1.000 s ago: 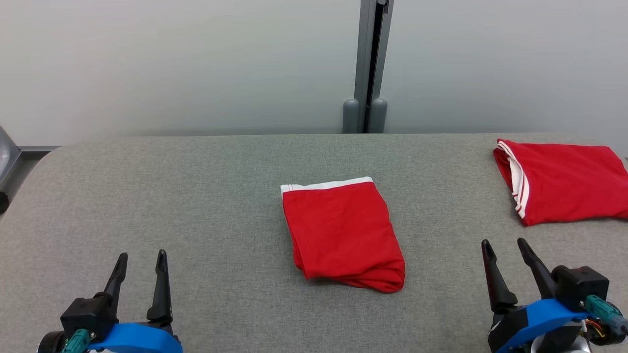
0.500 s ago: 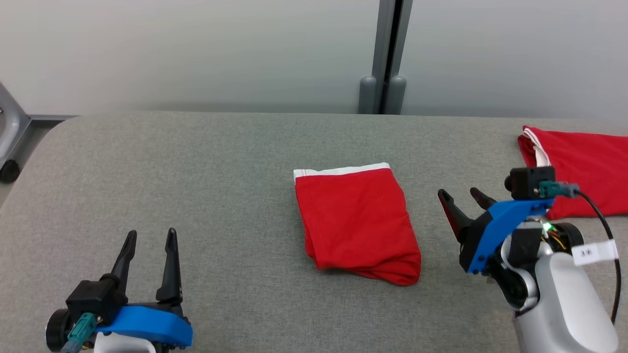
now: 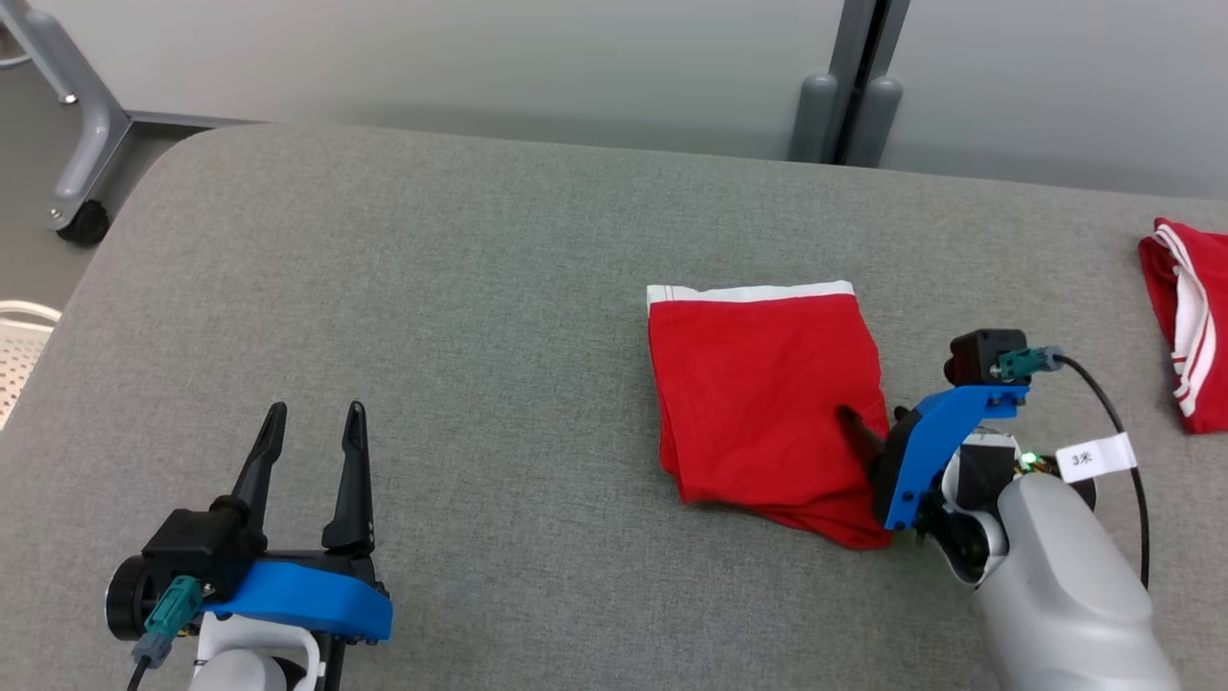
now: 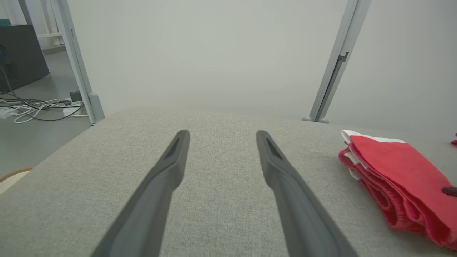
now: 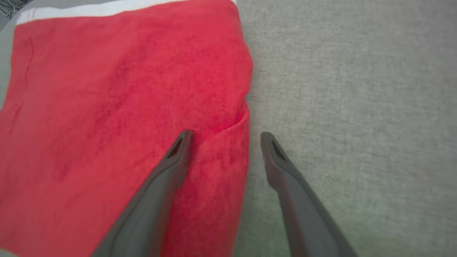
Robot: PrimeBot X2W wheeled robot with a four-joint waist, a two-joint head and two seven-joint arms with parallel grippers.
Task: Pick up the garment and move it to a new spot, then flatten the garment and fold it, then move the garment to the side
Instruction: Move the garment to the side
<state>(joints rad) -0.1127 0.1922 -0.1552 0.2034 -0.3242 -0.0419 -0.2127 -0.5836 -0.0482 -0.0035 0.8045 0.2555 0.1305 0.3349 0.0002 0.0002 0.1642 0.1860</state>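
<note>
The right wrist view shows the right gripper (image 5: 224,137) spread astride the garment (image 5: 107,89) edge; the left gripper (image 3: 314,419) is spread too.

A second red garment (image 3: 1186,321) runs off the right edge.

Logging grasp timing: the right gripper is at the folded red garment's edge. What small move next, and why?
Probably shut the right gripper: its open fingers straddle the edge of the folded red cloth garment, one over cloth, one over the grey fabric table.
</note>
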